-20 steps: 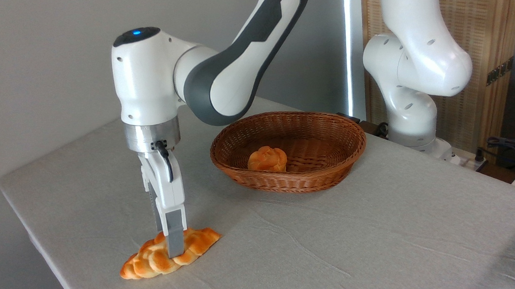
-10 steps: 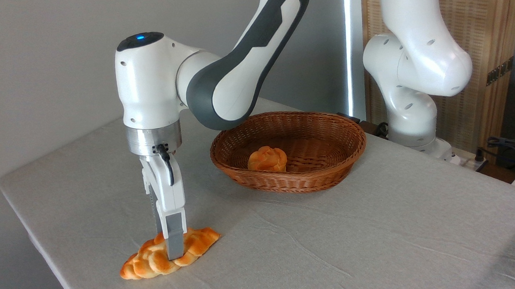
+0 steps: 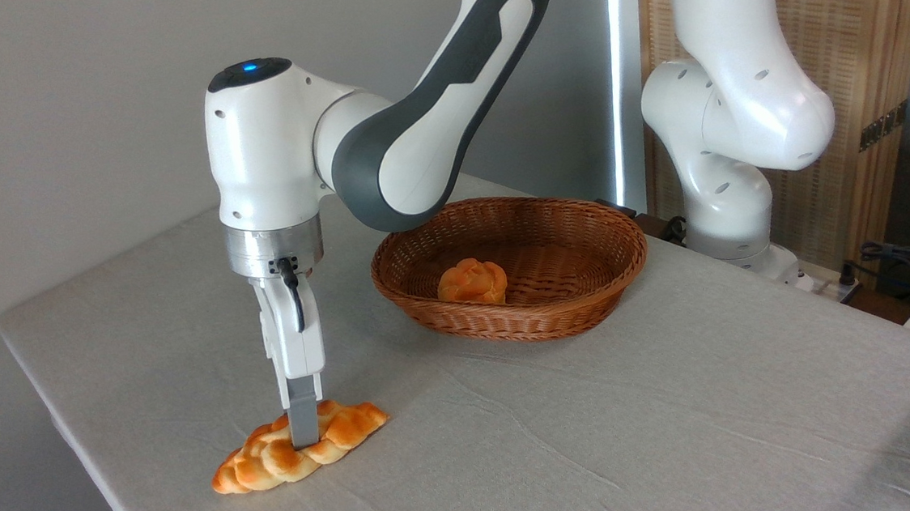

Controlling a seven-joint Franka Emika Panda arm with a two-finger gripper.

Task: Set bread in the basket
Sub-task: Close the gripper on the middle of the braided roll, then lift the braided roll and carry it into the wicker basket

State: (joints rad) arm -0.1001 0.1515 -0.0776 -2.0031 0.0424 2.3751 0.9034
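Directly beneath the claw [image 3: 304,438] lies the bread [image 3: 300,456], its middle between the closing fingers.

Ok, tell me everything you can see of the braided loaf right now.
The braided loaf is long, golden-orange and glossy, with knobbly plaited segments and tapered ends. It lies flat on the grey tablecloth near the front left edge, well apart from the basket. The pincer stands upright over its middle, the visible finger pressed against its side. Whether the loaf is clamped cannot be told from this view.
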